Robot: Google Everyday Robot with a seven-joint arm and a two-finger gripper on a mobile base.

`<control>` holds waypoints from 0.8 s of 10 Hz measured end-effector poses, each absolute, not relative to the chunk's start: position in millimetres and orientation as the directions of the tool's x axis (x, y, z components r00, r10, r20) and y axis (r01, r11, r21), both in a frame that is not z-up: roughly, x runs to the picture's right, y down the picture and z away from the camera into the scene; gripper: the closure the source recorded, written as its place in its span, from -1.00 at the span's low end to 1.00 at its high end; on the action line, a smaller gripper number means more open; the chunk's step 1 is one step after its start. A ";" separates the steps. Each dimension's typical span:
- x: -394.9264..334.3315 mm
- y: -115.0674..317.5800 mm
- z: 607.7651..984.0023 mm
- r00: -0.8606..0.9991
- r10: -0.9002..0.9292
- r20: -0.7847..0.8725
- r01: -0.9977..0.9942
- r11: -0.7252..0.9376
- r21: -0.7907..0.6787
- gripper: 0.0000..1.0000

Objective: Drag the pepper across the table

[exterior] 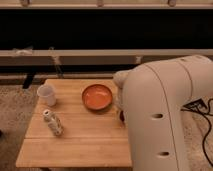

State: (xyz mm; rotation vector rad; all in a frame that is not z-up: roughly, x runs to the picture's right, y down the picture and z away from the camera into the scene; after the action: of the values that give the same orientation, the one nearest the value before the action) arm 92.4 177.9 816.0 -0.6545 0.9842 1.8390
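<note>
Wooden table (pixel 75 135) edge: the pincer (fully closed) behind the white arm (pixel 160 110), beside the pepper (pixel 121 115)

One bowl (pixel 97 96), cup (pixel 47 94), bottle (pixel 53 123).

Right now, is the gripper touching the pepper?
Cannot tell. In the camera view the robot's white arm covers the gripper, which is mostly out of sight behind it, at the table's right edge. Only a dark sliver of the gripper shows beside the orange bowl.
</note>
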 end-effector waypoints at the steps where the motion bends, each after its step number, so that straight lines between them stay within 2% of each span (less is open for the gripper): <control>1: 87.7 184.1 810.7 -0.418 0.473 -0.776 -0.908 -0.240 0.343 1.00; 8: 51.4 242.5 754.5 -0.248 0.456 -0.855 -0.968 -0.083 0.237 1.00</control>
State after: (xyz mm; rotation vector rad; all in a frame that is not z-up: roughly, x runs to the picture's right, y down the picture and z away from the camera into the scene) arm 51.4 242.5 754.5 -0.7280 1.0000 1.5974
